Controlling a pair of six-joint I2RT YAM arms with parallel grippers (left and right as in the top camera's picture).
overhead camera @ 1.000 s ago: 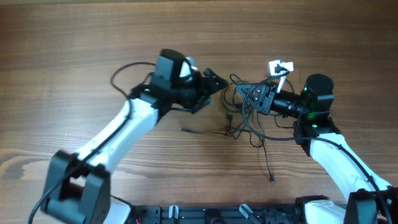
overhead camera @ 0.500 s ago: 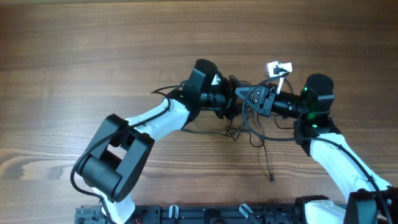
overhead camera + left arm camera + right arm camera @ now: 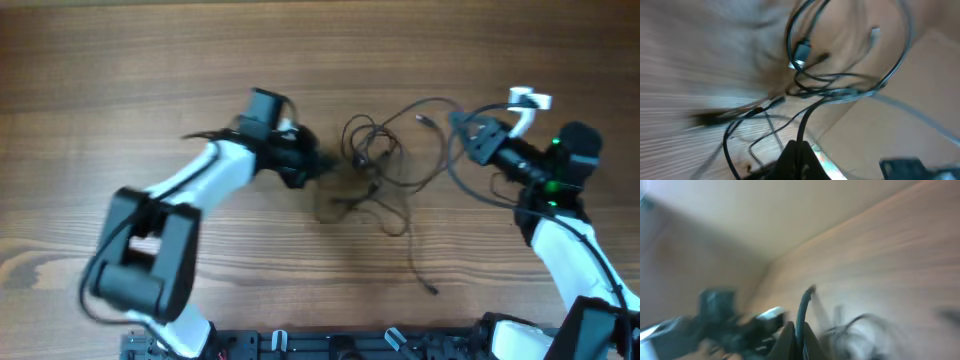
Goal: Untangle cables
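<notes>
The cables (image 3: 378, 160) are a loose tangle of thin black cords on the wooden table between my two arms. One strand trails toward the front and ends in a small plug (image 3: 432, 290). My left gripper (image 3: 314, 166) sits at the tangle's left side. In the left wrist view it (image 3: 799, 146) is shut on one black cord that rises toward the knot (image 3: 805, 55). My right gripper (image 3: 468, 140) is at the tangle's right, with a long loop leading to it. The blurred right wrist view shows it (image 3: 800, 327) shut on a cord as well.
A white piece (image 3: 528, 98) sticks out beside the right wrist. Both arms' bases and a black rail (image 3: 330, 345) line the table's front edge. Bare wood (image 3: 120, 60) extends to the back and left.
The left gripper has closed on a cord and drawn back to the left. The right gripper has moved right with its cord. The tangle has spread wider between them.
</notes>
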